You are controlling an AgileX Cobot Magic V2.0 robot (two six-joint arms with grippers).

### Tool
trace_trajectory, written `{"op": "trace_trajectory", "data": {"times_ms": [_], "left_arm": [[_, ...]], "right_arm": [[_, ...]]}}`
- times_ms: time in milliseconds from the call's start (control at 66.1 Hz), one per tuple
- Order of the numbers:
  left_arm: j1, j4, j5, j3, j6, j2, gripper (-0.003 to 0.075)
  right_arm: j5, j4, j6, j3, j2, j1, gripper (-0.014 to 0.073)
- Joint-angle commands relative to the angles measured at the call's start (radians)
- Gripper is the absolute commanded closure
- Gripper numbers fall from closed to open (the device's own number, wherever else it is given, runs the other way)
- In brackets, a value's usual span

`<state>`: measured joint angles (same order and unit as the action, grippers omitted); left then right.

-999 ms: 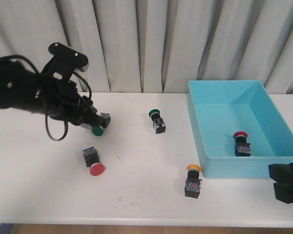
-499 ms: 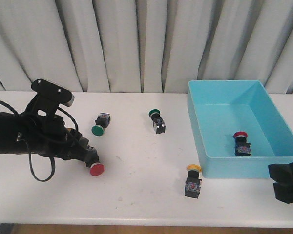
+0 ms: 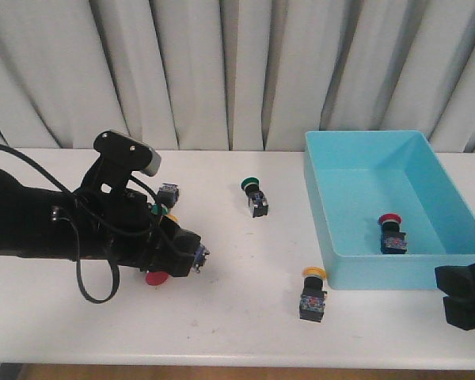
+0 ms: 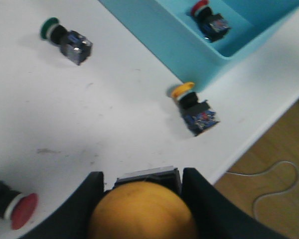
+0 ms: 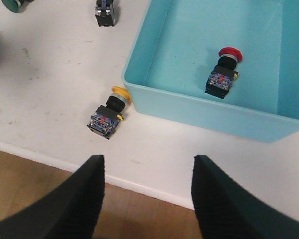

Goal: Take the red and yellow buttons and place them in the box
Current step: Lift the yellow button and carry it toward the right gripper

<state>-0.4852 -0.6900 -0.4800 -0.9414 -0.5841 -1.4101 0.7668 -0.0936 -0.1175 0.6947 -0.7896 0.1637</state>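
One in the left gripper: pinching the held yellow button, domed cap toward the wrist, black body outward.
Just beside it: loose red button, lying on the table.
Further off, toward the box: loose yellow button, on its side, just outside the near wall.
Done: boxed red button.
Left on the table, I'd say: four.
Right gripper: spread, nothing between its fingers.

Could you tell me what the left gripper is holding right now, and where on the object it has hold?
The left gripper holds a yellow button, fingers flanking its cap and black body.
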Motion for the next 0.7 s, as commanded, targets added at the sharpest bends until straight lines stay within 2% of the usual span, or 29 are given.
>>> {"op": "trace_trajectory", "data": {"times_ms": [0, 378, 530, 681], "left_arm": [[0.016, -0.189, -0.059, -0.063, -0.141, 0.009, 0.0514], [0.081, -0.690, -0.292, -0.087, -0.536, -0.122, 0.0511], [0.081, -0.803, -0.372, -0.087, -0.625, -0.125, 0.0511], [0.081, -0.857, -0.429, -0.087, -0.646, -0.125, 0.0511]], "right_arm": [[-0.061, -0.005, -0.007, 0.024, 0.005, 0.002, 0.0211], [-0.033, -0.005, -0.008, 0.024, 0.005, 0.002, 0.0211], [-0.010, -0.005, -0.024, 0.024, 0.005, 0.002, 0.0211], [0.006, -0.005, -0.071, 0.024, 0.005, 0.002, 0.0207]]}}
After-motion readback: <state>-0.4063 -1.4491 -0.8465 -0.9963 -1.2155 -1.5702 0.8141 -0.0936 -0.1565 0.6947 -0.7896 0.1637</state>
